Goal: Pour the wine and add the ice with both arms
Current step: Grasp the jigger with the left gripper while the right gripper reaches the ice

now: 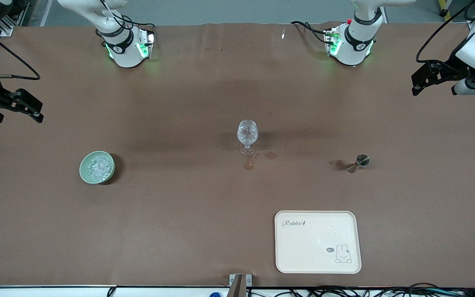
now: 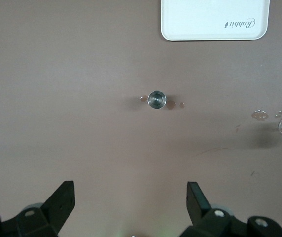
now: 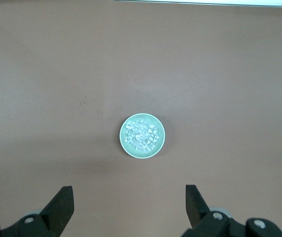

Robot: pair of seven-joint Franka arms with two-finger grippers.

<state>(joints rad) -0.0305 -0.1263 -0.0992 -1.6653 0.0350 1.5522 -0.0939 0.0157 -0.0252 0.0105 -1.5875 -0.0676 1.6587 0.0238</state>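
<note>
— What containers stood on the table [image 1: 188, 231], and what did each hold?

— Item one: a pale green bowl [image 1: 97, 167] toward the right arm's end, holding a heap of ice [image 1: 99, 166]. Item two: a stemmed wine glass [image 1: 247, 137], upright at mid-table, with clear glinting contents I could not identify; dark wet stains [image 1: 258, 160] lay by its foot. Item three: a silvery jigger [image 1: 361, 161] toward the left arm's end, upright; any wine in it was too faint to see. Item four: a cream tray [image 1: 318, 242] with a rabbit drawing, nearest the front camera.

— And the grippers?

— The right gripper [image 1: 19, 108] hung released, fingers spread, above its table end, well apart from the bowl. The left gripper [image 1: 429, 78], likewise spread and holding nothing, hung above its end, well apart from the jigger.
</note>
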